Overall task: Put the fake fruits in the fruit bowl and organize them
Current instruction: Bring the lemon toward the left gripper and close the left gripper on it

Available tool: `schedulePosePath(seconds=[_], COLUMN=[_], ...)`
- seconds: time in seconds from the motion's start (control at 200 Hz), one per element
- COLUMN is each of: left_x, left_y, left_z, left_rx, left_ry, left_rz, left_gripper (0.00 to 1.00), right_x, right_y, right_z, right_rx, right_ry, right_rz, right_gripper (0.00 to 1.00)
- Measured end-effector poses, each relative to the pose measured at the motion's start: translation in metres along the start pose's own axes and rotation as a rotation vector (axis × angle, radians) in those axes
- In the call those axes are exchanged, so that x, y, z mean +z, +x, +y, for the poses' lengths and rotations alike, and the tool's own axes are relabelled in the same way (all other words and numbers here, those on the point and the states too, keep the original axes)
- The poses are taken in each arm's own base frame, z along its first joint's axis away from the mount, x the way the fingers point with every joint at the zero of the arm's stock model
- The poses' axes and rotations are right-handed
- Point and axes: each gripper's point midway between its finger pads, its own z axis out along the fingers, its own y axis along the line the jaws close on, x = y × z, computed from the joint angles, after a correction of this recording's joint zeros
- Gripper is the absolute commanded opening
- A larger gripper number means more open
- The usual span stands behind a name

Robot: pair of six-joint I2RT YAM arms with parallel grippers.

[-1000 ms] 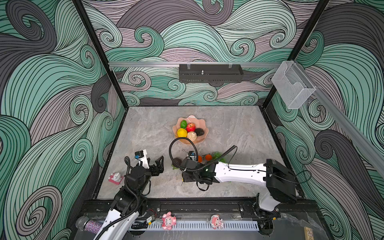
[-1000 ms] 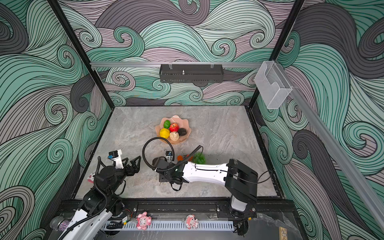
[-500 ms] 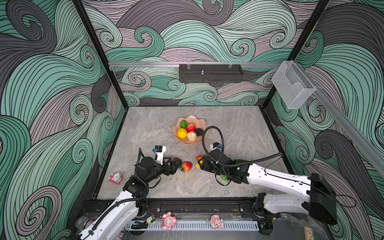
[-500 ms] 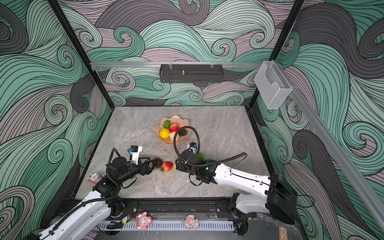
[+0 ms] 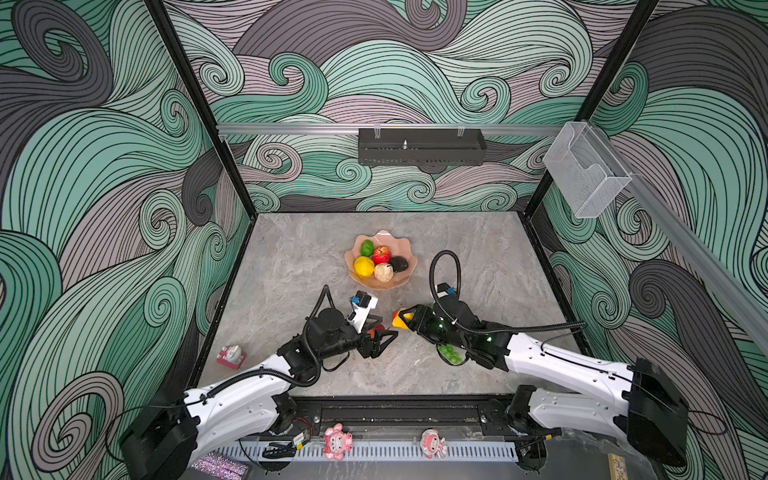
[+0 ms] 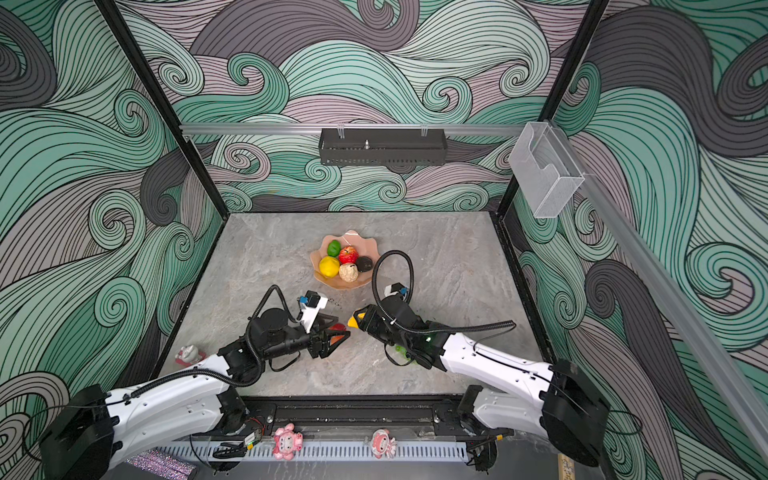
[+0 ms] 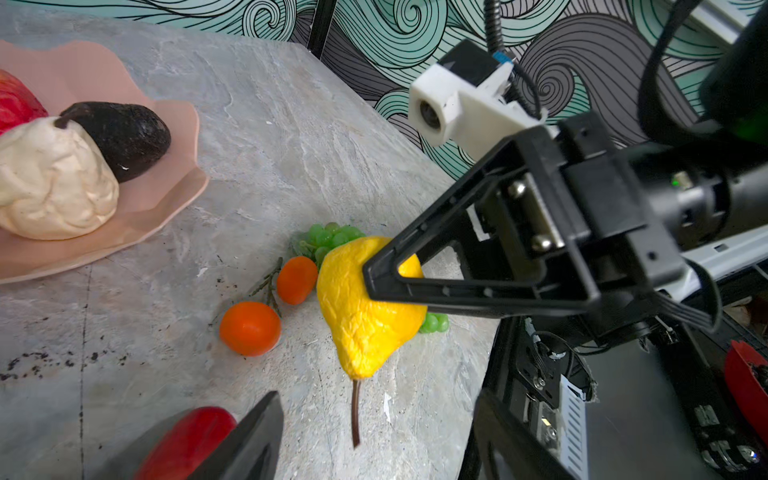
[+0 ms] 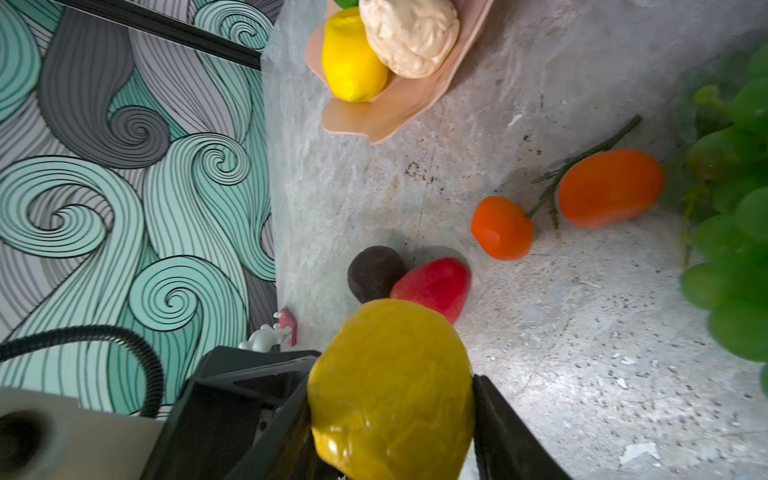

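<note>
The right gripper's (image 8: 392,415) jaws are clamped on the pear (image 7: 365,328), one on each side of its fat lower half. The narrow neck and brown stem stick out past the tips. The left gripper's (image 5: 383,327) jaws stand apart with nothing between them.

The pear looks like hollow plastic: probably light, with a stiff, wrinkled, glossy skin that may dent under a hard squeeze. Because it is rounded and slick, it could squirt forward out of flat pads. The belly, where it is held now, is likely the best place to grip it; the neck tapers and the stem is too thin.

In both top views the pear sits in front of the bowl (image 5: 399,282), near its front rim but not over it, and it seems clear of the table. The bowl already holds five fruits, and the free space looks to be along its near edge. Two oranges (image 7: 249,328) on a twig and the grapes (image 8: 739,257) lie on the table just beyond the pear.
</note>
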Motion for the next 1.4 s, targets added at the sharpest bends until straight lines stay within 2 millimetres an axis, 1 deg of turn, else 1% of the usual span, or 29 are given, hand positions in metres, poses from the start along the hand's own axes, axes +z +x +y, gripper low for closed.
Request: schedulePosePath(seconds=[0.155,0.25,0.32,0.425,0.61,0.67,0.766,0.841,1.041,1.151,1.251,1.396], left_x=[0.008,0.01,0.013,0.017,0.019,0.02,0.022,0.022,0.022,0.023,0.023,0.023], left_y=[-0.009,-0.015,-0.015,-0.014,-0.013,-0.013,-0.012,-0.011,-0.014,-0.02,-0.019,-0.018], left_z=[-0.009,-0.012,-0.013,-0.013,-0.013,-0.012,-0.01,-0.008,-0.007,-0.009,-0.009,-0.009], left_rx=[0.041,0.057,0.063,0.065,0.068,0.069,0.069,0.069,0.072,0.074,0.069,0.066], left_ry=[0.014,0.019,0.022,0.017,0.009,0.002,-0.008,-0.015,-0.024,-0.02,-0.022,-0.023], left_rz=[-0.018,-0.039,-0.034,-0.024,-0.022,-0.023,-0.017,-0.017,-0.025,-0.034,-0.03,-0.027], left_gripper=[0.72,0.67,0.65,0.66,0.65,0.65,0.71,0.72,0.64,0.57,0.52,0.48], right_x=[-0.002,-0.003,-0.003,-0.004,-0.006,-0.007,-0.01,-0.011,-0.012,-0.012,-0.011,-0.01], right_y=[0.004,0.007,0.008,0.009,0.009,0.009,0.009,0.01,0.016,0.019,0.019,0.019], right_z=[0.003,0.006,0.009,0.009,0.009,0.011,0.017,0.02,0.025,0.028,0.028,0.028], right_rx=[0.038,0.053,0.066,0.078,0.096,0.099,0.099,0.1,0.097,0.098,0.098,0.097], right_ry=[-0.043,-0.068,-0.086,-0.099,-0.109,-0.119,-0.142,-0.155,-0.172,-0.183,-0.185,-0.183], right_rz=[0.018,0.029,0.035,0.042,0.044,0.043,0.05,0.057,0.075,0.083,0.082,0.08], right_gripper=[0.55,0.54,0.54,0.54,0.53,0.53,0.53,0.53,0.53,0.53,0.53,0.54])
